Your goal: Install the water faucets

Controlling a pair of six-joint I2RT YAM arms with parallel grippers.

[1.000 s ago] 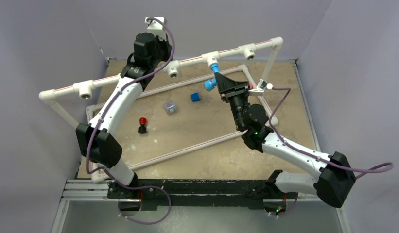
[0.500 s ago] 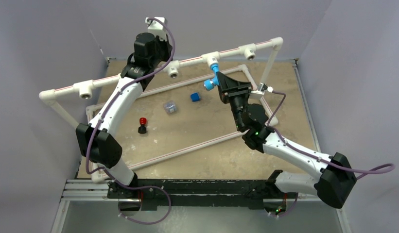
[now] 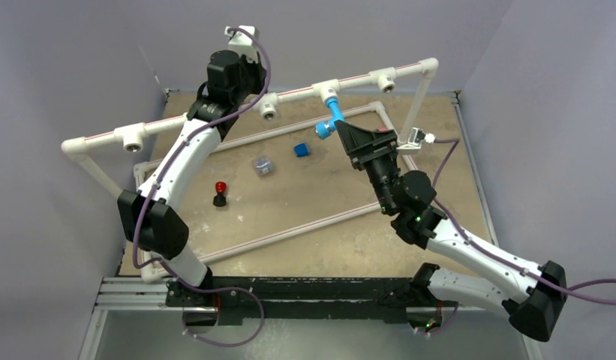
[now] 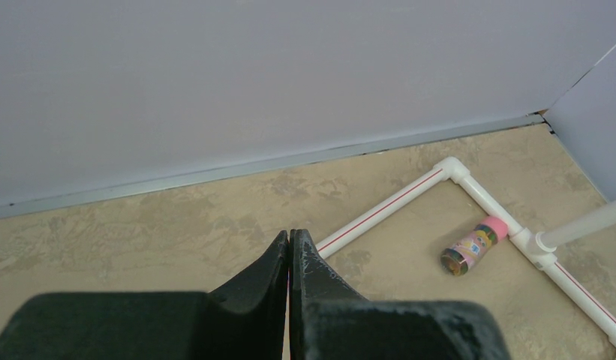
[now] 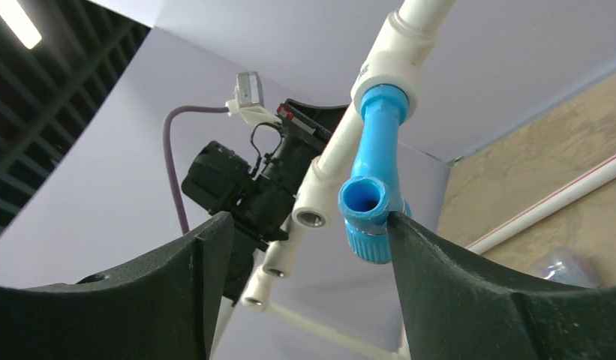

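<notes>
The right gripper (image 5: 308, 221) is now wide open, and its arm has drawn back since a second ago. The faucet (image 5: 372, 172) hangs by itself in the white tee (image 5: 398, 56), so it seems installed. The left gripper (image 4: 289, 238) is closed on nothing.

Tan mottled table (image 3: 312, 191) is carrying:
- a white pipe frame (image 3: 289, 232), lying flat
- a dark-blue cube (image 3: 301, 150), sitting near a small clear box (image 3: 263, 165)
- a red-topped black piece (image 3: 220, 193), standing further left
- a pink-capped cylinder (image 4: 474, 246), lying beside a frame pipe
</notes>
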